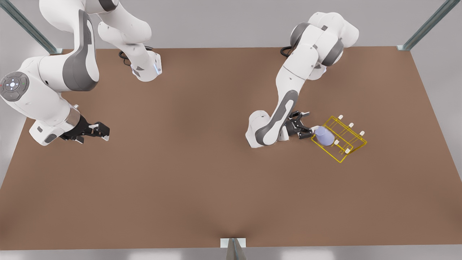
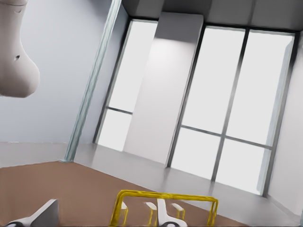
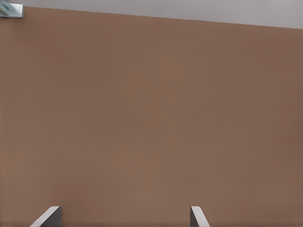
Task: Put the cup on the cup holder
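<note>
The lavender-blue cup rests on the yellow wire cup holder, at the corner nearest the arm on the front view's right. That arm carries my left gripper. It is open, with its fingertips just short of the cup, and I cannot tell whether one still touches it. In the left wrist view the cup holder and its white-capped pegs lie close ahead, and two fingertips show at the bottom edge. My right gripper waits open over bare table at the front view's left.
The brown table is bare around the arm on the front view's left. Metal frame posts stand at its far corners and a bracket sits at the near edge. The rack lies near the table's right side in the front view.
</note>
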`<state>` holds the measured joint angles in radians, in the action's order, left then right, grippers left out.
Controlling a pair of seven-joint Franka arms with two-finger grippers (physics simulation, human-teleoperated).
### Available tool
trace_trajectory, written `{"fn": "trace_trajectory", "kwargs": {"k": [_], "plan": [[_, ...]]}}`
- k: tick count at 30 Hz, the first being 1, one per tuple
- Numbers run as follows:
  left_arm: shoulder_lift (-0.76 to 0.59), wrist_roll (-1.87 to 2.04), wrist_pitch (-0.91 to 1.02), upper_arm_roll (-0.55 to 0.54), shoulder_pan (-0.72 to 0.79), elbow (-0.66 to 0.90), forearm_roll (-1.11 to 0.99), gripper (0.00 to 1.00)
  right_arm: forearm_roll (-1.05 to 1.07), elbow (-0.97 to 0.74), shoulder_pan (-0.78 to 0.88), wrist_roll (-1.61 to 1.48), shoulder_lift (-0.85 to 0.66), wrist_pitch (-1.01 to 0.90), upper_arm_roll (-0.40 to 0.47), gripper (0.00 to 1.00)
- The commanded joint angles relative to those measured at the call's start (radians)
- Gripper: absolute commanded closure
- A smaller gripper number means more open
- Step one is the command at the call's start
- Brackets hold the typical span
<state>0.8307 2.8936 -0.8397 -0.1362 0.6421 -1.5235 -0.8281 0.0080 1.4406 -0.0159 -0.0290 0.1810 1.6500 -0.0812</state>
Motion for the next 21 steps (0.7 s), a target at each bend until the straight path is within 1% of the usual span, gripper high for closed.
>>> {"fn": "trace_trajectory", "kwargs": {"k": [1,4,5,6,8,10,11,12,13,14,15,16,17,18,19,20,21], "plan": [[-0.007,0.015,0.033,-0.097,0.05,0.014,0.116,0.0,0.001,0.001,-0.006,-0.002,0.0,-0.003,0.0,0.0],[0.002,-0.033,-0.004,-0.39,0.05,0.143,0.133,0.0,0.0,0.003,-0.004,0.0,0.0,-0.009,0.001,0.0],[0.004,-0.103,-0.062,-0.465,0.051,0.213,0.132,0.0,0.001,0.004,-0.001,0.0,0.0,-0.009,0.0,0.0],[0.001,-0.183,-0.146,-0.516,0.053,0.258,0.124,0.0,0.0,0.004,-0.003,0.0,0.006,-0.012,0.001,0.0],[-0.004,-0.396,-0.263,-0.583,0.05,0.41,0.119,0.0,0.0,0.004,-0.007,0.0,0.008,-0.013,0.001,0.0],[-0.035,-0.749,-0.433,-0.605,0.016,0.513,0.129,0.0,-0.003,0.004,-0.006,0.0,0.011,-0.009,0.001,0.0],[-0.082,-0.95,-0.452,-0.615,-0.041,0.526,0.135,0.0,-0.005,0.0,-0.007,0.0,0.025,-0.009,0.001,0.0],[-0.134,-1.077,-0.46,-0.68,-0.162,0.539,0.152,0.0,-0.006,0.0,-0.004,0.001,0.025,-0.007,0.001,0.0],[-0.14,-1.14,-0.453,-0.734,-0.238,0.539,0.152,0.0,-0.006,0.0,-0.004,0.001,0.026,-0.004,0.001,0.0],[-0.14,-1.2,-0.44,-0.749,-0.28,0.539,0.152,0.0,-0.008,0.0,-0.004,0.001,0.026,-0.003,0.001,0.0],[-0.168,-1.255,-0.441,-0.749,-0.338,0.525,0.156,0.0,-0.01,-0.002,-0.004,0.0,0.026,-0.001,0.001,0.0],[-0.261,-1.503,-0.441,-0.651,-0.381,0.479,0.291,0.0,-0.011,-0.002,-0.004,0.0,0.028,-0.001,0.001,0.0],[-0.349,-1.766,-0.449,-0.505,-0.42,0.41,0.438,0.0,-0.011,-0.002,-0.006,0.0,0.028,-0.001,0.001,0.0],[-0.404,-1.997,-0.453,-0.459,-0.476,0.333,0.457,0.0,-0.011,-0.002,-0.006,0.0,0.028,-0.001,0.001,0.0],[-0.41,-2.144,-0.469,-0.456,-0.528,0.33,0.484,0.0,-0.011,-0.002,-0.006,0.0,0.029,-0.001,0.001,0.0],[-0.464,-2.372,-0.495,-0.324,-0.547,0.313,0.613,0.0,-0.011,-0.002,-0.007,0.0,0.034,-0.001,0.001,0.0],[-0.496,-2.591,-0.504,-0.22,-0.556,0.298,0.688,0.0,-0.011,-0.002,-0.007,0.0,0.034,-0.001,0.001,0.0]]}}
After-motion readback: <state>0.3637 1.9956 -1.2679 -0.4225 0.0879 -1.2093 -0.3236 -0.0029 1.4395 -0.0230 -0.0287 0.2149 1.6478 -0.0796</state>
